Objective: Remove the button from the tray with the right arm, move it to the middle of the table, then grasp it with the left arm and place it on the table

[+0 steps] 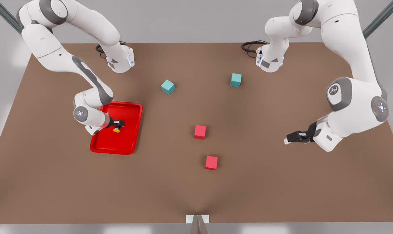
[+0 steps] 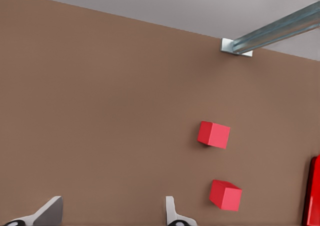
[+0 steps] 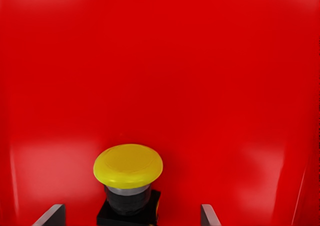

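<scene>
Yellow button (image 3: 128, 166): we see it upright in the tray (image 1: 131, 110).
Right gripper (image 1: 118, 124): fingers spread (straddling the button).
Left gripper (image 1: 289, 139): fingers spread, waiting above the table (image 1: 196, 195).

Button (image 3: 128, 182): body base cut off by the right wrist view's edge; in front view, body hidden under the right gripper (image 1: 118, 124), only yellow cap shows. Right gripper fingertips (image 3: 50, 215) cropped beside the button. Tray (image 2: 313, 192): just a rim sliver at the left wrist view's edge. Left gripper fingertips (image 2: 172, 212) cropped too. Tray's near-arm side hidden behind the right arm (image 1: 89, 117).
</scene>
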Tool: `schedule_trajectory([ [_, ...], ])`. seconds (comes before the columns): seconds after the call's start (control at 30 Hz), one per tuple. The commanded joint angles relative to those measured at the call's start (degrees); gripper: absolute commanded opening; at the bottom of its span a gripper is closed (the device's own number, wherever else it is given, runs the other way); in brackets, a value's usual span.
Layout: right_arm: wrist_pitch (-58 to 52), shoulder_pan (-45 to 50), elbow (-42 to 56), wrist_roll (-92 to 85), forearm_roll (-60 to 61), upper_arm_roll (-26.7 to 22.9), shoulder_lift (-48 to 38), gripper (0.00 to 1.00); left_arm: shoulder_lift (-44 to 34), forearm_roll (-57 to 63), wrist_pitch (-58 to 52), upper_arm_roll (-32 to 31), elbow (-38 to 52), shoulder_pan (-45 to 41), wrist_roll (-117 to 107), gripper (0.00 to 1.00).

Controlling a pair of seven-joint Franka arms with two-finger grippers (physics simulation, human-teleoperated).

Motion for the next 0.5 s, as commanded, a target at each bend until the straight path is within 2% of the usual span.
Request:
schedule_trajectory([
  [0.0, 0.78, -0.21, 0.0, 1.09, -1.05, -0.05, 0.08, 1.0, -0.17, -3.89, 3.7, 0.03, -0.73, 0.13, -2.71, 1.0],
  [0.1, 0.78, -0.3, -0.08, 1.09, -1.05, -0.05, 0.08, 1.0, -0.7, -6.62, 5.37, -0.05, -2.67, 1.18, -2.71, 1.0],
  [0.13, 0.78, -0.3, -0.08, 1.09, -1.05, -0.05, 0.08, 0.87, -0.7, -6.62, 5.37, 0.04, -2.67, 1.18, -2.71, 1.0],
  [0.17, 0.78, -0.21, -0.08, 1.09, -1.05, -0.05, 0.08, 0.83, -0.7, -6.1, 5.28, 0.04, -2.67, 1.09, -2.54, 1.0],
  [0.23, 0.69, -0.03, -0.08, 1.09, -1.05, -0.05, 0.08, 0.83, -0.52, -4.26, 4.84, 0.12, -2.4, 0.83, -2.1, 1.0],
  [0.27, 0.69, -0.03, -0.08, 1.09, -1.05, -0.05, 0.17, 0.83, -0.52, 3.12, 4.32, -0.23, -2.4, 0.04, -1.92, 1.0],
  [0.33, 0.69, -0.03, -0.08, 1.09, -1.05, -0.05, 0.26, 0.83, -0.34, 8.66, 2.73, -0.23, -2.14, 0.04, -2.01, 1.0],
  [0.4, 0.69, -0.21, -0.08, 1.09, -1.05, -0.05, 0.43, 0.73, 0.01, 11.38, 3.08, 0.03, -1.96, 0.65, -1.83, 1.0],
  [0.43, 0.69, -0.12, -0.08, 1.09, -1.05, -0.05, 0.43, 0.71, 0.01, 17.71, 3.17, -0.31, -1.79, -0.14, -1.83, 1.0],
  [0.47, 0.6, -0.12, -0.08, 1.09, -1.13, -0.05, 0.43, 0.71, 0.01, 18.43, 2.91, -0.4, -1.88, -1.28, -1.83, 1.0],
])
